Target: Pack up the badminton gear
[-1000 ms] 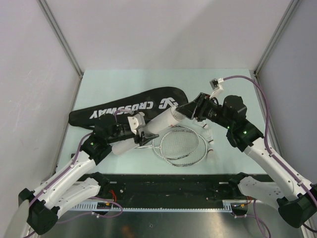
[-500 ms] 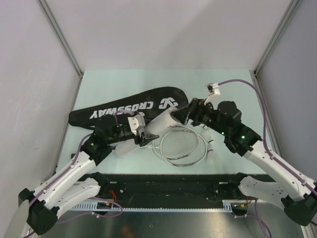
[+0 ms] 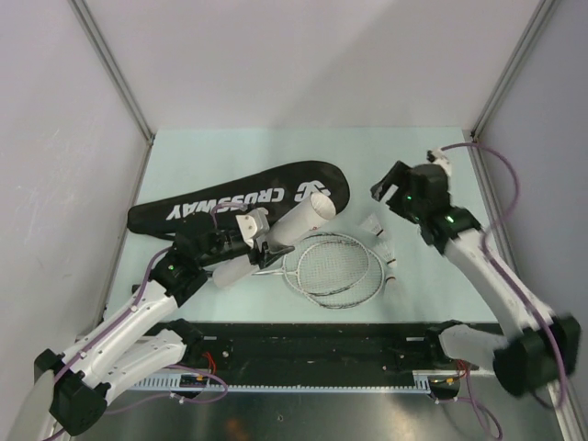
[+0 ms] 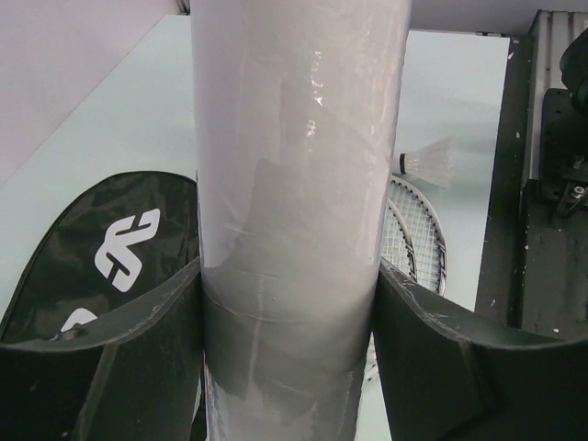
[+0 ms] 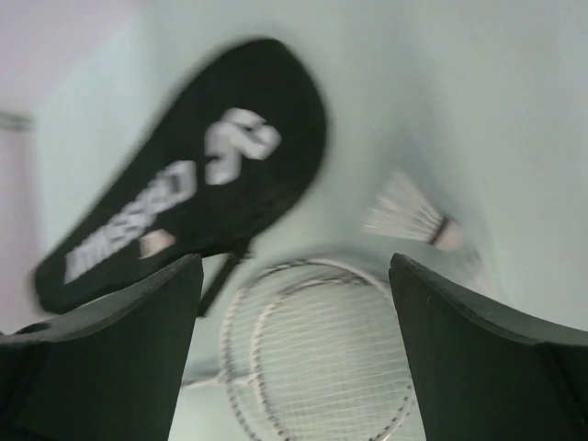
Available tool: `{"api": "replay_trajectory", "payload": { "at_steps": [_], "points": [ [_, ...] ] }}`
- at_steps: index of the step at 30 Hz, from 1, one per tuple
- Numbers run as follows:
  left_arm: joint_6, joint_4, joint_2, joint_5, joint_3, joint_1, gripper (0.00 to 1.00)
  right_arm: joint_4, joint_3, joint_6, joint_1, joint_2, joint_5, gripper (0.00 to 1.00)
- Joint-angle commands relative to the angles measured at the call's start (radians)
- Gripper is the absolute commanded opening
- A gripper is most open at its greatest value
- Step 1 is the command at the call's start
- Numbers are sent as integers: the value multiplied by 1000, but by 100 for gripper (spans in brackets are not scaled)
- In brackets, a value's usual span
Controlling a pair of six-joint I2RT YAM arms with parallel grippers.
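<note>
My left gripper [image 3: 261,243] is shut on the white tube [image 3: 292,226] and holds it tilted, with its open mouth toward the bag's wide end. In the left wrist view the tube [image 4: 294,165] fills the gap between my fingers [image 4: 129,358]. The black CROSSWAY bag [image 3: 234,202] lies flat behind it. Two rackets [image 3: 333,266] lie stacked in front of the tube's mouth. Three shuttlecocks [image 3: 372,224] lie right of the racket heads. My right gripper [image 3: 386,186] is open and empty, raised above them. Its view shows the bag [image 5: 202,156], one shuttlecock [image 5: 413,219] and the rackets [image 5: 322,358].
Grey walls with metal posts close off the table [image 3: 230,152] on three sides. A black rail [image 3: 303,344] runs along the near edge between the arm bases.
My right gripper has pulled away from the tube's mouth, back and to the right, and stands open. My left gripper still holds the tube in the same place.
</note>
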Motion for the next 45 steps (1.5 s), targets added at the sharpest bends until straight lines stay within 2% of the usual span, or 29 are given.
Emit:
{"api": "replay_trajectory", "payload": {
  "at_steps": [1, 3, 6, 12, 14, 21, 28, 32, 38, 39, 41, 42, 45],
  "points": [
    [16, 48, -25, -8, 21, -3, 0, -179, 70, 176, 17, 293, 199, 88],
    [17, 48, -22, -3, 21, -3, 1, -178, 108, 173, 37, 414, 233, 88],
    [14, 48, -22, 3, 22, -3, 1, -155, 143, 191, 68, 507, 289, 85],
    [14, 48, -23, 14, 24, -3, 0, -148, 203, 181, 123, 671, 401, 68],
    [11, 48, -25, 19, 26, -3, 0, -151, 217, 182, 132, 708, 423, 67],
    [8, 48, -22, 31, 27, -3, 0, -146, 257, 162, 140, 754, 454, 66],
    [5, 48, -17, 37, 29, -3, 0, -177, 297, 129, 140, 785, 503, 70],
    [3, 48, -12, 42, 30, -3, 0, -175, 308, 101, 137, 797, 507, 66],
    [2, 48, -8, 43, 29, -3, 0, -178, 314, 89, 132, 808, 517, 50],
    [2, 48, -6, 43, 30, -3, 0, -180, 315, 86, 131, 808, 514, 40],
    [2, 48, -5, 45, 30, -3, 1, -178, 317, 83, 129, 800, 501, 31],
    [2, 48, -5, 45, 30, -3, 0, -178, 318, 73, 129, 794, 500, 21],
    [3, 48, -5, 42, 29, -3, 1, -187, 320, 44, 126, 737, 501, 0]
  ]
}}
